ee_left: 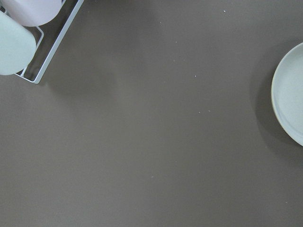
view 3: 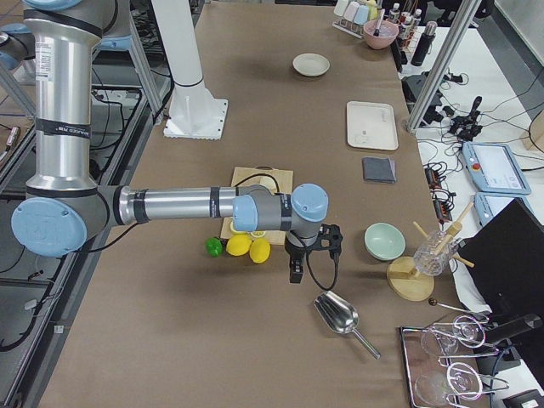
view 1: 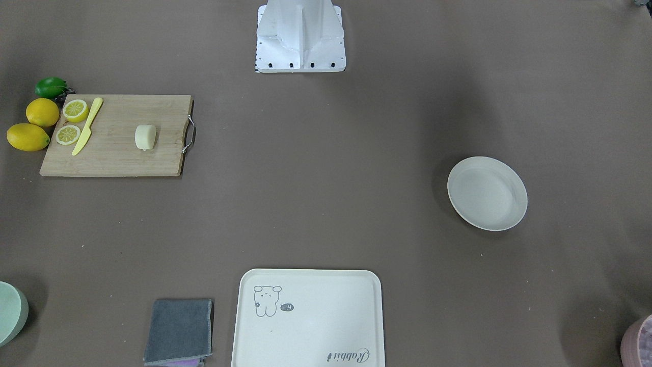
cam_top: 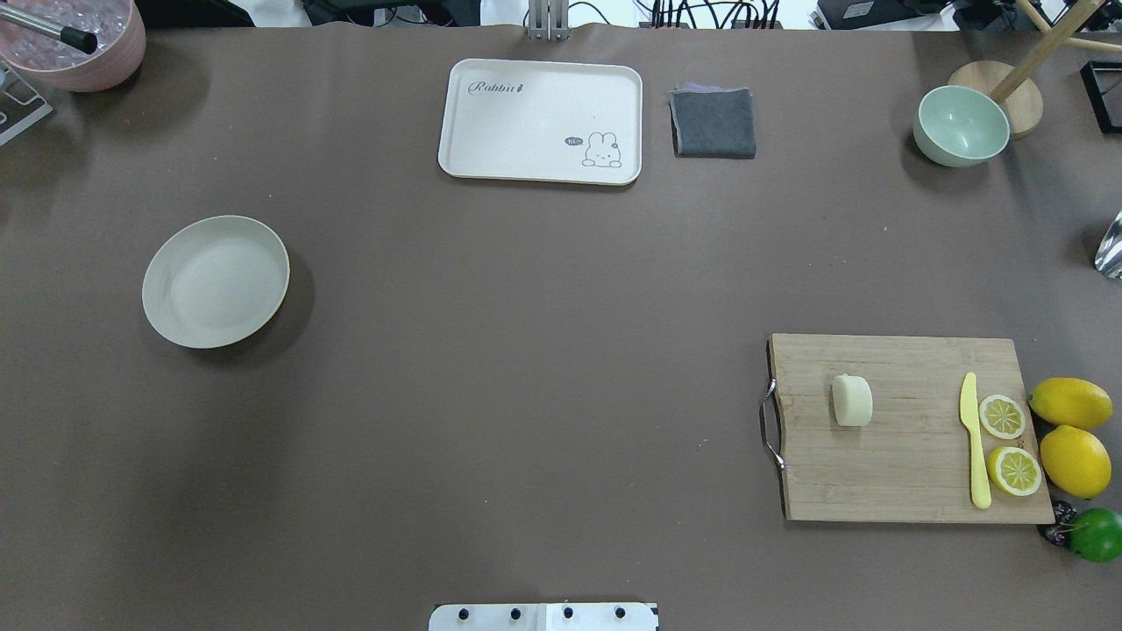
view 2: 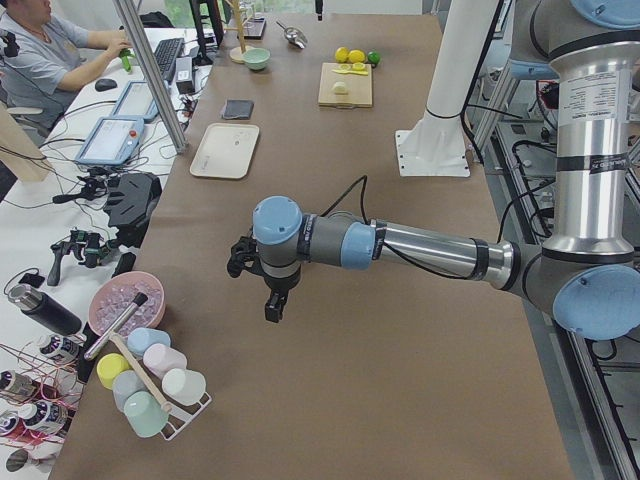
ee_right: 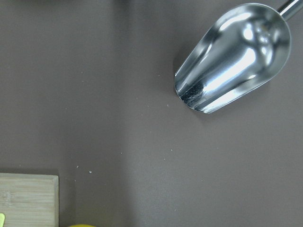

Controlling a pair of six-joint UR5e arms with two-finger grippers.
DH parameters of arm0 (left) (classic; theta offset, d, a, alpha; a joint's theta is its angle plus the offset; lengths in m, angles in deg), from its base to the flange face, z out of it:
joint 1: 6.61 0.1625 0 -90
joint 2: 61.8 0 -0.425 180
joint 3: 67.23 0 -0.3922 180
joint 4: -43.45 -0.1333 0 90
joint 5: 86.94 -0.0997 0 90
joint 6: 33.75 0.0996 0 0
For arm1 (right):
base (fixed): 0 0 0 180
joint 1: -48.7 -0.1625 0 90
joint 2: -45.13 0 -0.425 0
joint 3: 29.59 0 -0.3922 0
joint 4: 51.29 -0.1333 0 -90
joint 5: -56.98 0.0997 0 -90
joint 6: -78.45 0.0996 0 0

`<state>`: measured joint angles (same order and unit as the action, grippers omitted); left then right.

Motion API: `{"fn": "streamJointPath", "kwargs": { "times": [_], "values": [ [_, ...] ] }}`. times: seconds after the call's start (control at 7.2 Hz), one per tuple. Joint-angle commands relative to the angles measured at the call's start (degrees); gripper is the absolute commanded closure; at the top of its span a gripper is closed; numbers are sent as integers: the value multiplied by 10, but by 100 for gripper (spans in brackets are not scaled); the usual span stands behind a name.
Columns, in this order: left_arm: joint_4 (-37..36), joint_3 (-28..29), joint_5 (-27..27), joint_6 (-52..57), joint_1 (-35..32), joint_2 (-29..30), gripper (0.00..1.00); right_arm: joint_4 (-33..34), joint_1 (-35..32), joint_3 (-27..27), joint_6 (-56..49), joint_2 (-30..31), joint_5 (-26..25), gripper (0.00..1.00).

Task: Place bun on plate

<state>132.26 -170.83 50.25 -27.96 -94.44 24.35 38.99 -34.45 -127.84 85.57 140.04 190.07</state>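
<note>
The bun [view 1: 145, 137] [cam_top: 851, 400] is a pale cream block lying on a wooden cutting board [cam_top: 912, 473] on the robot's right side. The plate [view 1: 487, 193] [cam_top: 216, 280] is round and off-white, sits far off on the robot's left, and holds nothing. Its edge shows in the left wrist view [ee_left: 291, 94]. My left gripper [view 2: 270, 305] hangs over bare table near the left end, away from the plate. My right gripper [view 3: 295, 272] hangs beyond the lemons, near a metal scoop [ee_right: 232, 56]. Both show only in the side views, so I cannot tell whether they are open or shut.
On the board lie a yellow knife [cam_top: 973, 443] and two lemon halves [cam_top: 1002, 416]. Whole lemons [cam_top: 1071, 403] and a lime [cam_top: 1096, 535] sit beside it. A cream tray [cam_top: 540, 121], grey cloth [cam_top: 713, 123] and green bowl [cam_top: 960, 125] line the far edge.
</note>
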Motion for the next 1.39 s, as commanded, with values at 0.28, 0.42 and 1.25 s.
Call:
{"fn": "streamJointPath", "kwargs": {
  "times": [0.28,0.42,1.25],
  "values": [
    [1,1,4,-4,4,1,3,1,0,5,4,4,1,0],
    [1,1,2,-4,5,1,3,1,-2,0,4,4,0,0],
    [45,0,5,-42,6,2,3,1,-14,0,5,1,-3,0]
  ]
}}
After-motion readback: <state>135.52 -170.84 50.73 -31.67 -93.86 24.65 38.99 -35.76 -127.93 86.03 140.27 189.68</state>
